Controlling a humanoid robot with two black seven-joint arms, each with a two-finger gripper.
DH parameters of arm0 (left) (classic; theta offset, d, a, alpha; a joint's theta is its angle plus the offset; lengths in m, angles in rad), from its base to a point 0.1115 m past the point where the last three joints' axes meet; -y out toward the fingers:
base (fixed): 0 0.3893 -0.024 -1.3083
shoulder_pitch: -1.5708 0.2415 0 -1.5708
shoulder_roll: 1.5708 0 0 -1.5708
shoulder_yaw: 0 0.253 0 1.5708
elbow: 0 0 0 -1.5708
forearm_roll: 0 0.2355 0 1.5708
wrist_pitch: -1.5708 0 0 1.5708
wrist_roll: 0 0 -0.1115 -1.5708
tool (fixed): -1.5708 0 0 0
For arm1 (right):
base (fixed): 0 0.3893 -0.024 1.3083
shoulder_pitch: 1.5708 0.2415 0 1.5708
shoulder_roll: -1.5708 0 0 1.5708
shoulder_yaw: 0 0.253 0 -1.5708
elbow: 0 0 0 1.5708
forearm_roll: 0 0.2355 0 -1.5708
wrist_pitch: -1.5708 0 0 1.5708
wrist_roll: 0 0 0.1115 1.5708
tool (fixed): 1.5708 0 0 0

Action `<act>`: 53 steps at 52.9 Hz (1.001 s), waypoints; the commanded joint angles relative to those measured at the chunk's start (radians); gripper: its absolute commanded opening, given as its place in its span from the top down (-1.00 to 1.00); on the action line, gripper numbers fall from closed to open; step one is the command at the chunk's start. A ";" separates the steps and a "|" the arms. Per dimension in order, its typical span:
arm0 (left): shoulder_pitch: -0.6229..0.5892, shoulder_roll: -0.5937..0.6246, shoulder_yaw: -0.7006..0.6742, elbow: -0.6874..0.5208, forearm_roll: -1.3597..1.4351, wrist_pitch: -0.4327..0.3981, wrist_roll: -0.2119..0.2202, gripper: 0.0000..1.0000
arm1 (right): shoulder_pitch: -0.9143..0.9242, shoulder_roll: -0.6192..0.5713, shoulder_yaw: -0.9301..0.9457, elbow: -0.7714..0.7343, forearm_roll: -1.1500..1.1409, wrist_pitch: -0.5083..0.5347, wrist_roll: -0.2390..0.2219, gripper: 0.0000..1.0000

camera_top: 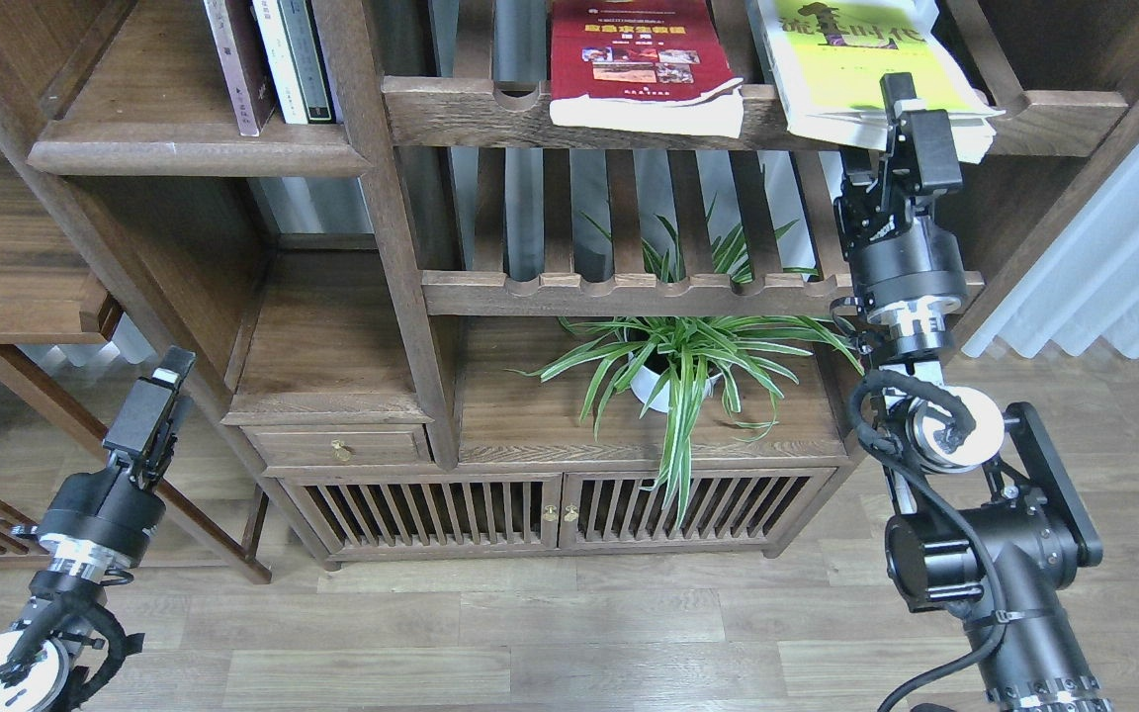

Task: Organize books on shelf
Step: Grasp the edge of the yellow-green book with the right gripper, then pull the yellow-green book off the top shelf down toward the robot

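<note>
Here your right tool [911, 99] sits at the near edge of the yellow-green book [861, 64], which lies flat, its long axis running away from you; grip unclear. Left tool [159, 391] hangs far off, empty. Big dark Chinese characters on the cover; the red book [641, 59] lies just left.

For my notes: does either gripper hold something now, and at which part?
The right gripper is at the yellow-green book's front edge; a grip cannot be told. The left gripper holds nothing.

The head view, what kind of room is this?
Probably a living room or study: a large dark-brown wooden bookcase holding a red paperback book, a green spider plant in a white pot, and grey-brown wood-plank flooring.
</note>
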 commanded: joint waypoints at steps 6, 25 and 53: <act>0.000 0.001 0.001 -0.002 0.000 0.000 0.001 -1.00 | 0.008 -0.002 0.028 0.001 0.005 -0.042 0.015 -0.45; -0.002 -0.001 0.001 -0.004 0.002 0.000 0.001 -1.00 | -0.023 -0.041 0.025 0.009 0.008 -0.019 0.041 0.69; -0.002 -0.003 0.010 0.007 0.003 0.000 0.002 -1.00 | -0.265 -0.038 -0.080 0.041 0.023 0.292 0.031 0.89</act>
